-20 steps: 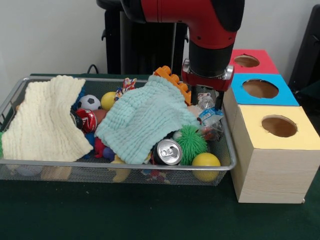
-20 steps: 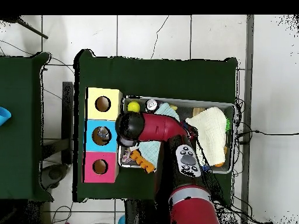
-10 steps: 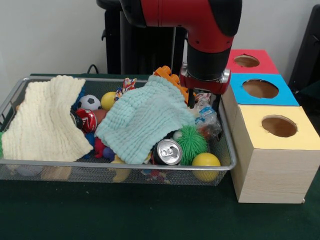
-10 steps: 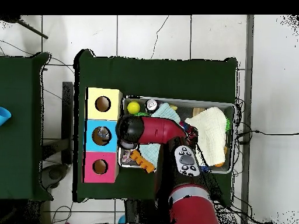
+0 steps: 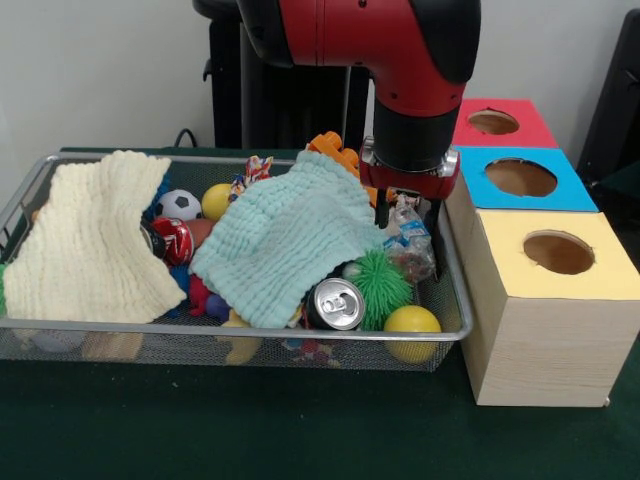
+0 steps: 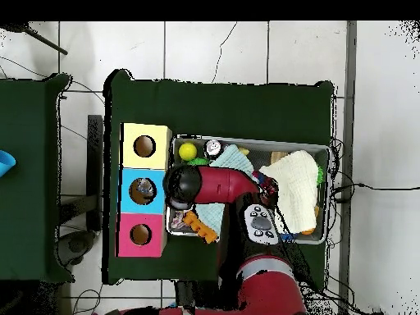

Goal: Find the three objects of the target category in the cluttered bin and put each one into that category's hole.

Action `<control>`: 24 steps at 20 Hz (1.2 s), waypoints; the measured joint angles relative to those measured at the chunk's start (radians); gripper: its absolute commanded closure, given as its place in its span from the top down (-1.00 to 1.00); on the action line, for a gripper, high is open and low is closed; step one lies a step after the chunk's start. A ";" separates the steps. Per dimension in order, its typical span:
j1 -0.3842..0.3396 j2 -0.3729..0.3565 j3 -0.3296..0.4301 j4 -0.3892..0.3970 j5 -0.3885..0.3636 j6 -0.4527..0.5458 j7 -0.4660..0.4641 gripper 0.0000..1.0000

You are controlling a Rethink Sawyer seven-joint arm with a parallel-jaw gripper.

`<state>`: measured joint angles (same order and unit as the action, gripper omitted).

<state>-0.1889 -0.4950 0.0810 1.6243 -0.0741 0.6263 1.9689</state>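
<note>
The wire mesh bin (image 5: 230,328) holds cloths, balls and toys. My gripper (image 5: 408,218) hangs over the bin's right end, next to the boxes, open over a clear wrinkly bottle with a blue-and-white label (image 5: 411,238). The bottle lies between the dark fingers (image 5: 381,210) in the clutter. The blue-topped box's round hole (image 5: 520,177) is to the right of the gripper. In the overhead view the arm's head (image 6: 180,187) covers the gripper, and something pale shows inside the blue box's hole (image 6: 144,190). No other bottles show.
A red-topped box (image 5: 495,122) and a yellow-topped box (image 5: 558,252) flank the blue one. A mint cloth (image 5: 285,235) and a cream cloth (image 5: 95,235) cover much of the bin. A silver can (image 5: 335,303), a green spiky ball (image 5: 382,282) and a yellow ball (image 5: 411,322) lie near the front rim.
My gripper has moved down a little over the bin's right end, and the bottle has shifted slightly.
</note>
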 measured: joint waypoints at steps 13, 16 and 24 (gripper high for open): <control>-0.015 -0.026 0.027 0.052 0.000 -0.088 0.000 -1.00; -0.015 -0.038 0.034 0.064 -0.001 -0.091 0.000 -1.00; -0.025 -0.084 0.049 0.091 0.000 -0.090 0.000 -1.00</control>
<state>-0.2139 -0.5791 0.1298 1.7154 -0.0739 0.5367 1.9689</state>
